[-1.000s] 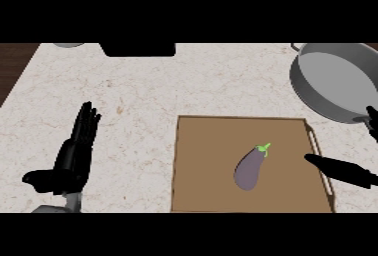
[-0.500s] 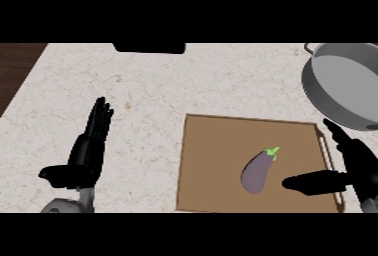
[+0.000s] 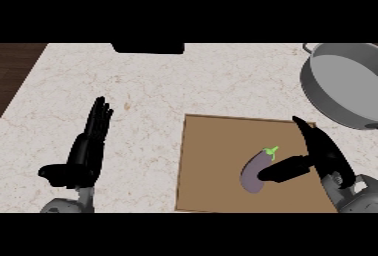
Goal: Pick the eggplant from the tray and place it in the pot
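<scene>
Compared with half a second ago, the right hand (image 3: 319, 152) has come in closer to the small purple eggplant with its green stem cap (image 3: 256, 171), and its thumb now reaches across to the vegetable's right side, where before it stopped short. That eggplant lies on the flat brown rectangular tray (image 3: 214, 165), right of the tray's middle, tilted so the green cap points up and to the right; it has not left the board. The black right hand stands just beside it, fingers stretched straight toward the tray's far edge, thumb stuck out sideways and overlapping the eggplant's edge; nothing is curled round the vegetable, so the hand is unclenched and grasps nothing. Whether the thumb truly touches the skin or only hovers above it I cannot tell from here. Beyond the tray's far right corner, well apart from the eggplant, sits the large round grey metal pot (image 3: 345, 82), cut off by the view's right edge, a small handle showing at its upper left rim. Over on the other side, the black left hand (image 3: 85, 150) rests on the pale speckled stone counter (image 3: 184, 80), left of the tray, fingers straight and pointing away, holding nothing. A dark block (image 3: 148, 48) sits at the counter's far edge.
</scene>
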Motion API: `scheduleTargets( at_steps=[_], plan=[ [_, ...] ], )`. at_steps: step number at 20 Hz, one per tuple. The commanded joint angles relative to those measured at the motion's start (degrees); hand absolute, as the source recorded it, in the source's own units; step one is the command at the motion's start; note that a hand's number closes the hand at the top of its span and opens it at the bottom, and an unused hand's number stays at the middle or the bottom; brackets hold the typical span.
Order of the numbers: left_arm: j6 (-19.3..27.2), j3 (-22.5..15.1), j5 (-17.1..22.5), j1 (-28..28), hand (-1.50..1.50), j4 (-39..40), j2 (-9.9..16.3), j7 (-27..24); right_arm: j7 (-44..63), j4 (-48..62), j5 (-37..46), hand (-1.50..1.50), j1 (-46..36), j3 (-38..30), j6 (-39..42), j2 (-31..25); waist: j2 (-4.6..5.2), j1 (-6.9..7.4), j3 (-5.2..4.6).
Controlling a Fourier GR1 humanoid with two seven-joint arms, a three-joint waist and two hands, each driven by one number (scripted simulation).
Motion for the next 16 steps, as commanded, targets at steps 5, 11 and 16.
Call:
scheduleTargets(
  at_steps=[5,11,16],
  plan=[
    [-1.1,0.4,0.3,2.2,0.0,-0.1,-0.1,-1.6,13.7,6.1,-3.9,-1.5,-3.4,3.2,1.6,5.0,-0.23,-1.04,0.1],
    [0.7,0.6,-1.3,0.9,0.0,-0.6,-0.9,-0.5,13.7,9.8,-0.4,-1.5,-5.5,7.0,-2.4,10.9,-0.28,-1.35,0.14],
    [-2.3,2.0,0.8,5.3,0.0,-2.5,0.7,-2.2,12.3,10.7,0.6,-1.5,-2.8,7.4,-1.6,10.4,-0.32,-1.47,0.17]
  ],
)
